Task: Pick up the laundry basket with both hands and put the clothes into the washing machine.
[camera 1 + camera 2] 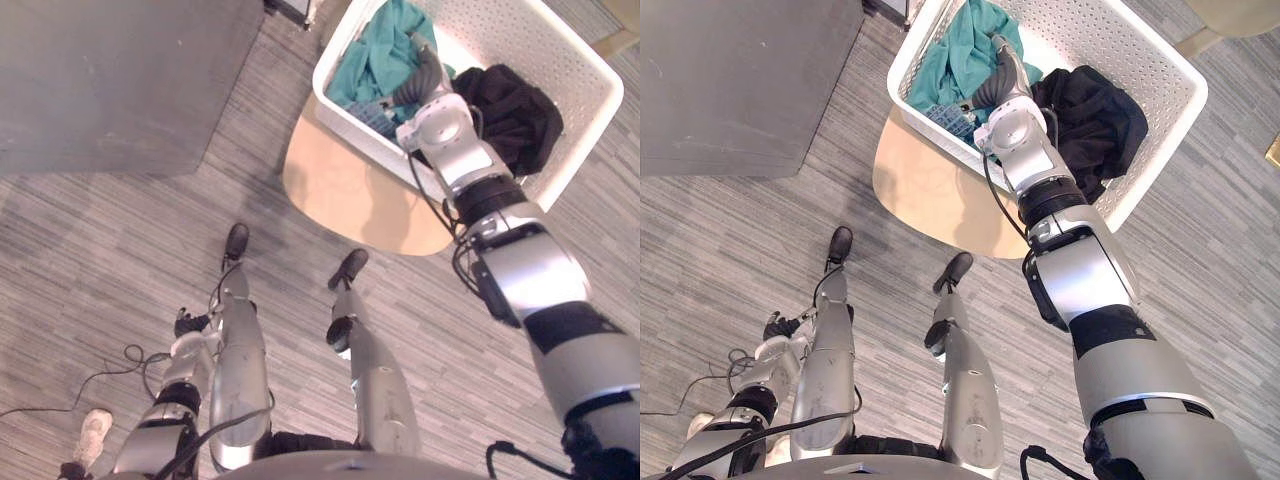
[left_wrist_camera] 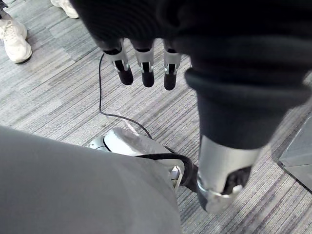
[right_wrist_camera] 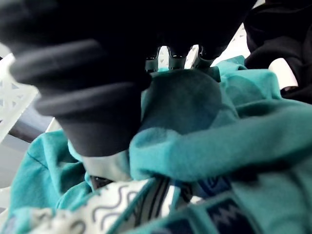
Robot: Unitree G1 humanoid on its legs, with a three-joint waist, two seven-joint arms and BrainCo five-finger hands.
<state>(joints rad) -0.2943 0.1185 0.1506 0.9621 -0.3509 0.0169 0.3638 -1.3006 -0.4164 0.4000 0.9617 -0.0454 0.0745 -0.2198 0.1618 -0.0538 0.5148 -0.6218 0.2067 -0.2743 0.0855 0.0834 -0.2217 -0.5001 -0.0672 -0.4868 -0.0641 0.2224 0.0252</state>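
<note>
Reaching into laundry basket [image 1: 1110, 45] | right robot hand [image 1: 1002, 70] on teal cloth [image 3: 195, 102]

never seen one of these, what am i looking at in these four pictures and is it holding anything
It is a humanoid robot. Two pictures look down from its head; the other two come from cameras on its wrists. A white laundry basket sits on a round wooden table, with a teal garment and a black garment inside. The right hand reaches into the teal garment; it is not gripping yet. The left hand hangs over the floor, fingers relaxed, holding nothing.
</note>
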